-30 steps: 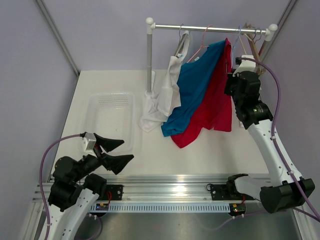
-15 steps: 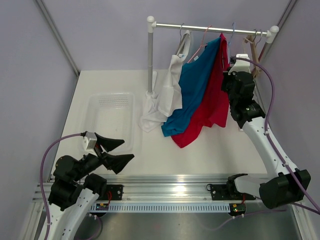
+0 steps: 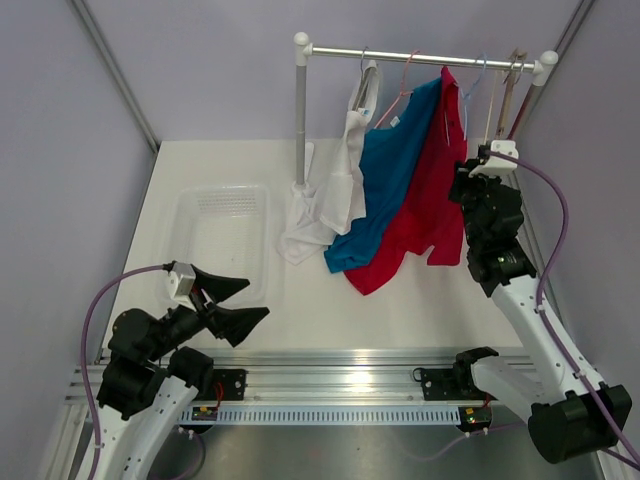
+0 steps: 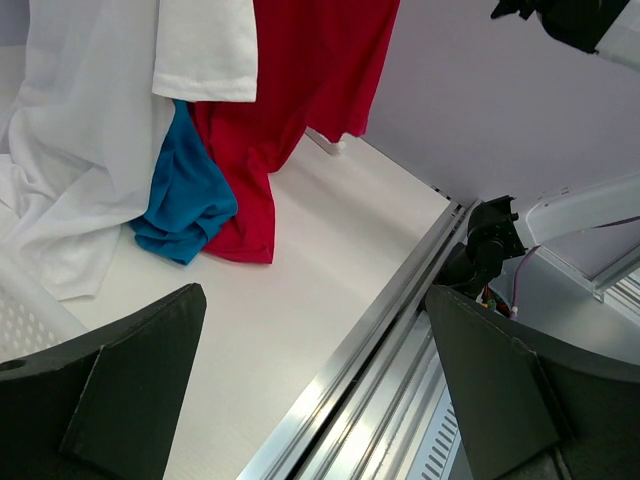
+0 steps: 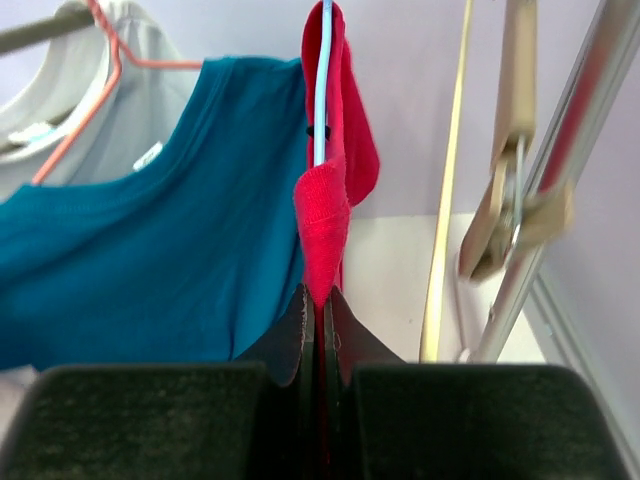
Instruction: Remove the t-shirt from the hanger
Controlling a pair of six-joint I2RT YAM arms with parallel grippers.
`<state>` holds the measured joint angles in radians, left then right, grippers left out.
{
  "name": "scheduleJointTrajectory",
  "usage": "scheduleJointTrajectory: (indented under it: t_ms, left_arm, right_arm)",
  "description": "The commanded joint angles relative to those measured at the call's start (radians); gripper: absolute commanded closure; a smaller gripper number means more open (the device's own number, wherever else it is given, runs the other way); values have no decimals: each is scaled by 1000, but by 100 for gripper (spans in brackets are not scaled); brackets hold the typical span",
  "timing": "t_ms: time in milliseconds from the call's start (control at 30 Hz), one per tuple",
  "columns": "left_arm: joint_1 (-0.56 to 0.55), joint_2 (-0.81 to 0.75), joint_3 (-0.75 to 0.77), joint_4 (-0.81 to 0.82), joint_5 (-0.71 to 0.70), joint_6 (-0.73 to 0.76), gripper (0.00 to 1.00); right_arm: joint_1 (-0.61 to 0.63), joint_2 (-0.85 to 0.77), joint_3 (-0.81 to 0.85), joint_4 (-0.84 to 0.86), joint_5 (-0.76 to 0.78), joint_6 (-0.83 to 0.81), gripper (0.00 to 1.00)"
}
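**Right arm.** The right fingers (image 5: 306,332) are fully closed on a fold of the red t-shirt (image 3: 432,200). The fold lies near the top of the garment, directly below the light blue hanger (image 5: 322,80). In the right wrist view the red fabric runs down from the hanger wire into the seam between the two fingers.

**Left arm.** The left fingers (image 3: 238,322) are spread wide and hold nothing. They stand high over the near left part of the counter (image 3: 330,300), just beside the clear bin (image 3: 186,225) and well apart from the garments.

**Task item.** The red t-shirt is still on its hanger, which hooks over the metal rail (image 3: 420,57) at the far side of the counter. It is the right-most of three hanging garments. Its lower end rests bunched on the counter.

**Adjacent items.**
- The blue t-shirt (image 3: 385,185) hangs on a pink hanger (image 5: 100,70), touching the left side of the red one. Its lower end also lies on the counter.
- The white t-shirt (image 3: 335,190) hangs left of the blue one, beside the rail's upright post (image 3: 299,120).
- Bare hangers (image 5: 515,120) hang at the right end of the rail.
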<state>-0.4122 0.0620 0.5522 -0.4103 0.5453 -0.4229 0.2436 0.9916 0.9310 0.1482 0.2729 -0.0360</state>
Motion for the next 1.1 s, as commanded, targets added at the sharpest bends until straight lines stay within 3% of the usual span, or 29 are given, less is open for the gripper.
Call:
scheduleJointTrajectory:
  t_ms: [0, 267, 500, 700, 800, 933, 1067]
  left_arm:
    - [1, 18, 6, 31, -5, -7, 1]
    - [-2, 87, 35, 31, -61, -33, 1]
    - [-2, 252, 132, 203, -24, -227, 1]
    - [-48, 400, 146, 454, 30, -379, 11]
    - [-189, 507, 216, 456, -92, -341, 15]
    - [-504, 679, 322, 453, -307, -246, 16]
    - [-591, 846, 458, 461, -433, -237, 16]
  right_arm:
    - [11, -62, -49, 117, -28, 70, 100]
    - [83, -165, -165, -40, 3, 220, 100]
    - [333, -344, -213, -424, 238, 427, 100]
    - [609, -366, -184, -673, 428, 599, 100]
    - [770, -321, -120, -763, 578, 651, 100]
    - [1029, -271, -5, -922, 849, 732, 100]
    - [1235, -135, 156, -1065, 1012, 795, 100]
